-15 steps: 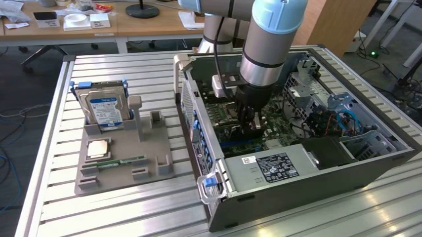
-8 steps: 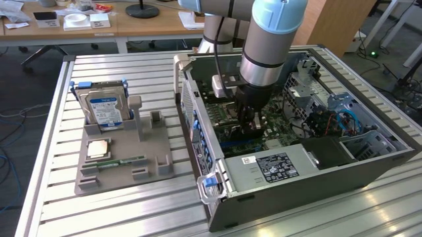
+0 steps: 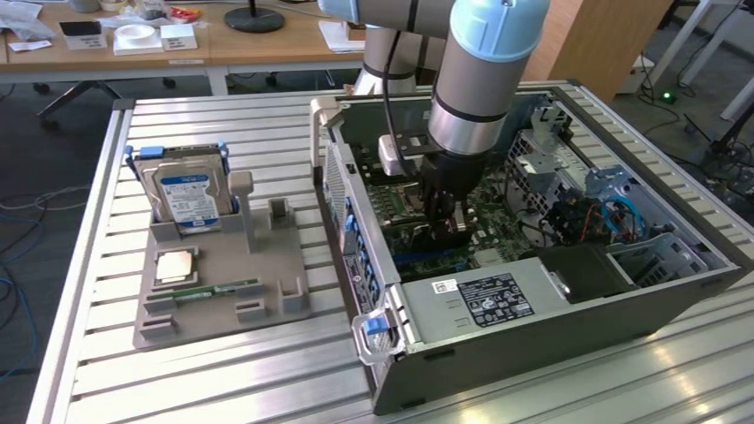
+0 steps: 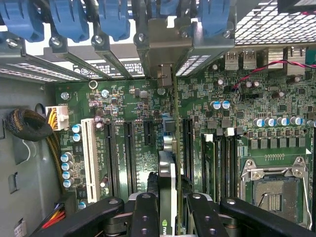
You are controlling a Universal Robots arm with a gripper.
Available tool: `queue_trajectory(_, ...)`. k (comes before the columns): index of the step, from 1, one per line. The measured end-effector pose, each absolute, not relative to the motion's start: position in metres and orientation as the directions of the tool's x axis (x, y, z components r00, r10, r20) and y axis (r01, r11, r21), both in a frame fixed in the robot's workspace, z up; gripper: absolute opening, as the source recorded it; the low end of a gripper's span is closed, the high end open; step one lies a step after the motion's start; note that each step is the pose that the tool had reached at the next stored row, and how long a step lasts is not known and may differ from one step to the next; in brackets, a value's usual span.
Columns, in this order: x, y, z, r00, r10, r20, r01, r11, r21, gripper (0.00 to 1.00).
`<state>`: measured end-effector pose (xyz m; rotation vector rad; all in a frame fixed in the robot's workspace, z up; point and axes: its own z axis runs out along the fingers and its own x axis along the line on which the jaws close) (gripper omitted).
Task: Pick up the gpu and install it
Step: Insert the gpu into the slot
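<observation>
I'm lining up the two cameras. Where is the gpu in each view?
Exterior view: gpu on edge under the gripper, inside the open computer case.
Wrist view: gpu edge-on between the fingers, above the slots.
Shared landmark: green motherboard.

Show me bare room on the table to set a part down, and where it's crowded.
Free: the slatted table in front of the grey parts holder, and the strip between the holder and the computer case. Crowded: inside the case, where the gripper holds the gpu over the motherboard.
</observation>
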<state>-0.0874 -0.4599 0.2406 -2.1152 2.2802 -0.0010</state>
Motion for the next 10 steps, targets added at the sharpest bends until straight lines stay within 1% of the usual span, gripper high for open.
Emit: queue_trajectory(10, -0.0874, -0.4598, 0.2404, -0.075, -0.997, -0.024, -0.997, 0.075, -0.022, 0.27)
